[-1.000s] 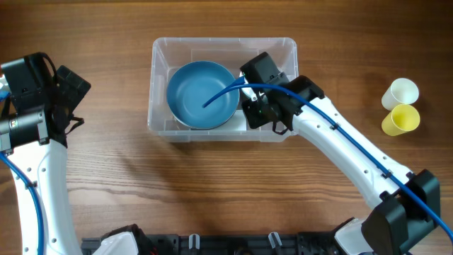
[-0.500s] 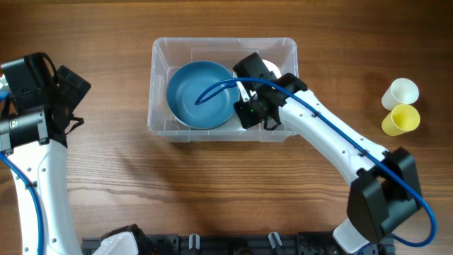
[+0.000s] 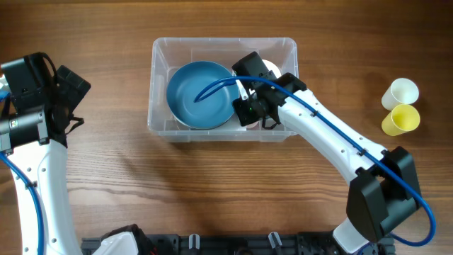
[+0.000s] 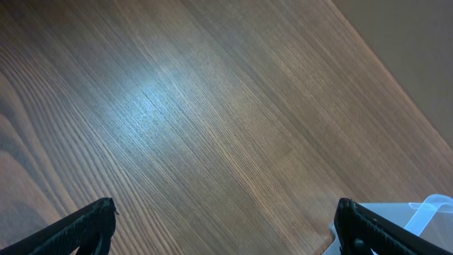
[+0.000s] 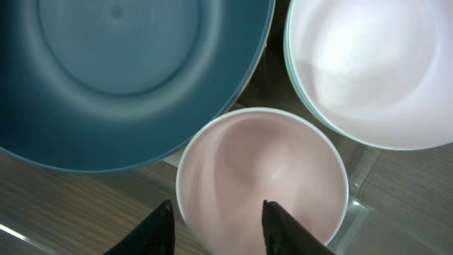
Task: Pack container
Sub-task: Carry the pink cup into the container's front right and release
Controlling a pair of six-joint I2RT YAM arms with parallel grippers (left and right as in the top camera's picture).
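The clear container (image 3: 161,51) stands at the table's middle back. It holds a large blue bowl (image 3: 202,92), a white bowl (image 5: 368,64) and a pink cup (image 5: 269,170). The cup stands by the container's front wall (image 5: 357,202), between the two bowls. My right gripper (image 5: 216,228) is open inside the container (image 3: 249,108). One of its fingers is outside the cup's left rim and the other is inside the cup. My left gripper (image 4: 226,227) is open and empty above bare table at the far left (image 3: 67,99). A container corner (image 4: 433,212) shows beside it.
A white cup (image 3: 403,92) and a yellow cup (image 3: 400,119) stand on the table at the far right. The right arm's blue cable loops over the blue bowl.
My right gripper has moved left and a little down over the last second, then held still. The left arm has not moved.
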